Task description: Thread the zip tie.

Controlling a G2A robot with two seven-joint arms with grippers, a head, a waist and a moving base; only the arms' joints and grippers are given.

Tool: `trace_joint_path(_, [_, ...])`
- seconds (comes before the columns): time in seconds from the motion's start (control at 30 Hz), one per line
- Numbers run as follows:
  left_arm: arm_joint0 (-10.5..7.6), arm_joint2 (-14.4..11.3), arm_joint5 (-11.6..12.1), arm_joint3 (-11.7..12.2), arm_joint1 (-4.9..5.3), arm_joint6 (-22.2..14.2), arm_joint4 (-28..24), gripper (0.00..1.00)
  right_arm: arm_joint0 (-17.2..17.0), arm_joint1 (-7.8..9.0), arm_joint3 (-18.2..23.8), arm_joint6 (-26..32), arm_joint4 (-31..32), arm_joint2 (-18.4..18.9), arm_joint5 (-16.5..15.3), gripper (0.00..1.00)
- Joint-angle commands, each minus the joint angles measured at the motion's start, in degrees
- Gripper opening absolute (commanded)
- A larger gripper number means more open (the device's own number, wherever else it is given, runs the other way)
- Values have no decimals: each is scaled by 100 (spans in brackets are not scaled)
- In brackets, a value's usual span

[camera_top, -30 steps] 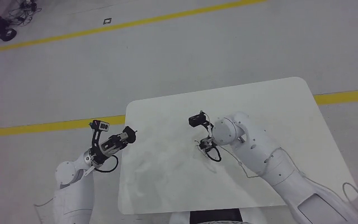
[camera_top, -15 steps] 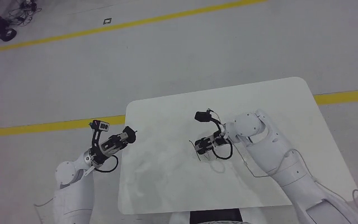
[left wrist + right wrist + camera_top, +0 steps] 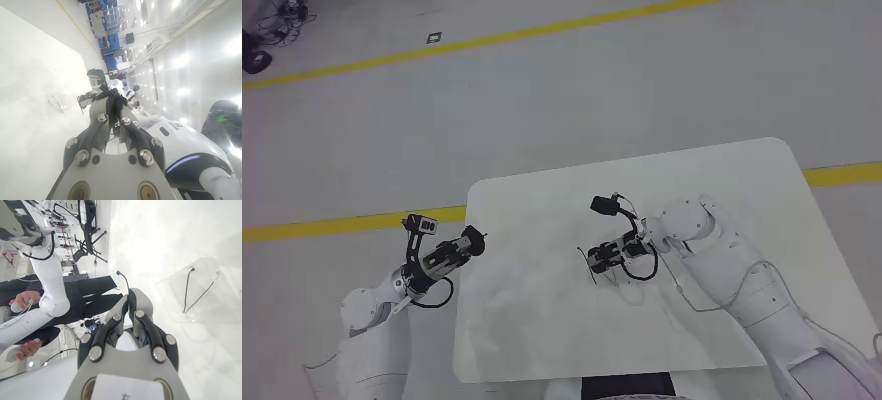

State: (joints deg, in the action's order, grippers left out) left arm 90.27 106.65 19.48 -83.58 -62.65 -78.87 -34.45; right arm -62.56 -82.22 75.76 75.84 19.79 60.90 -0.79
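Observation:
My right gripper [image 3: 129,297] is shut on a thin black zip tie [image 3: 125,280]. The tie sticks out past the fingertips and ends in its small square head. In the top view this gripper [image 3: 592,263] hovers over the middle of the white table [image 3: 722,190], pointing toward the left arm. Two more black zip ties [image 3: 186,291] lie in a clear shallow tray [image 3: 208,311] beside it. My left gripper [image 3: 479,239] hangs just off the table's left edge, shut [image 3: 113,100] with nothing in it, facing the right gripper [image 3: 85,99].
The spare zip ties [image 3: 55,104] lie on the tabletop between the two arms. The table has rounded corners, and its left edge runs close by the left gripper. Floor with yellow lines surrounds it.
The right arm has lifted from the tray and turned, so its gripper now points left with the zip tie in it. The left arm has not moved.

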Motion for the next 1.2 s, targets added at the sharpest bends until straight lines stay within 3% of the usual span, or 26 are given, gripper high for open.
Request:
trace_joint_path(0.0, [0,0,0,0,0,0,0,0,0,0,0,1,0,0,1,0])
trace_joint_path(0.3, [0,0,0,0,0,0,0,0,-60,0,15,-154,-38,-20,-14,0])
trace_joint_path(0.47, [0,0,0,0,0,0,0,0,-154,10,35,-519,-583,42,-15,0])
trace_joint_path(0.77, [0,0,0,0,0,0,0,0,-469,26,322,-1658,-1478,262,-214,0])
trace_joint_path(1.17, [0,0,0,0,0,0,0,0,-714,24,901,-3094,-1704,195,-316,0])
